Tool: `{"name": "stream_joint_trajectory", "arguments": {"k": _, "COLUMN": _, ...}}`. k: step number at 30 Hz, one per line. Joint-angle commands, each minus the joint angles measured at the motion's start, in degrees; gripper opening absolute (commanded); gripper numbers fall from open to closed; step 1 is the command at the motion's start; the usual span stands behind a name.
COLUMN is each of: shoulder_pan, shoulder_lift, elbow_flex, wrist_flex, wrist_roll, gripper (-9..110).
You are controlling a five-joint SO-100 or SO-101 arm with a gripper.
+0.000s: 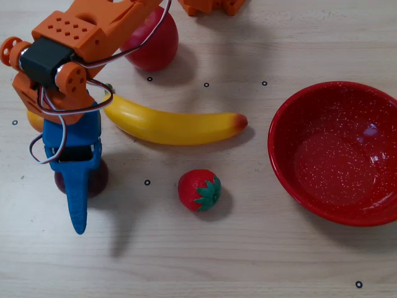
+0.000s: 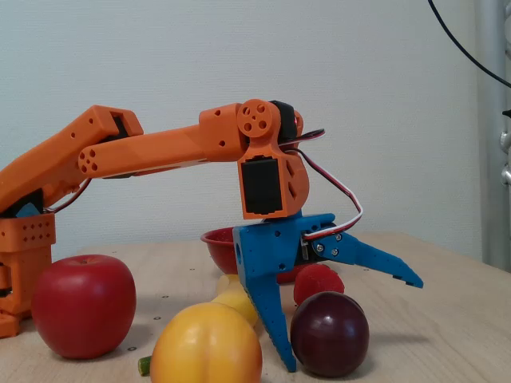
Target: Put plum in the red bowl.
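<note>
The plum [image 1: 96, 176] is dark maroon and lies at the left of the overhead view, mostly covered by my blue gripper [image 1: 77, 205]. In the fixed view the plum [image 2: 329, 333] rests on the table, and my gripper [image 2: 351, 323] stands open astride it. One finger [image 2: 271, 319] reaches down to the table just left of the fruit, while the other slants out above and to its right. The red bowl [image 1: 276, 133], speckled white, sits empty at the right edge of the overhead view. In the fixed view the red bowl [image 2: 217, 242] shows only partly behind the gripper.
A banana [image 1: 173, 124] lies between plum and bowl, with a strawberry [image 1: 198, 190] below it. A red apple [image 1: 152, 46] sits at the top under the arm. In the fixed view a peach [image 2: 206, 347] stands in front, left of the plum, and the apple [image 2: 82, 303] further left.
</note>
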Motion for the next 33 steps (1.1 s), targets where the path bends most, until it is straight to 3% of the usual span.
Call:
{"name": "stream_joint_trajectory", "arguments": {"k": 1, "shoulder_pan": -0.53, "shoulder_lift": 2.64, "elbow_flex": -4.39, "wrist_flex": 0.97, "wrist_roll": -1.76, "gripper": 62}}
{"name": "stream_joint_trajectory", "arguments": {"k": 33, "shoulder_pan": -2.64, "shoulder_lift": 2.29, "elbow_flex": -4.75, "wrist_flex": 0.62, "wrist_roll": -4.31, "gripper": 62}}
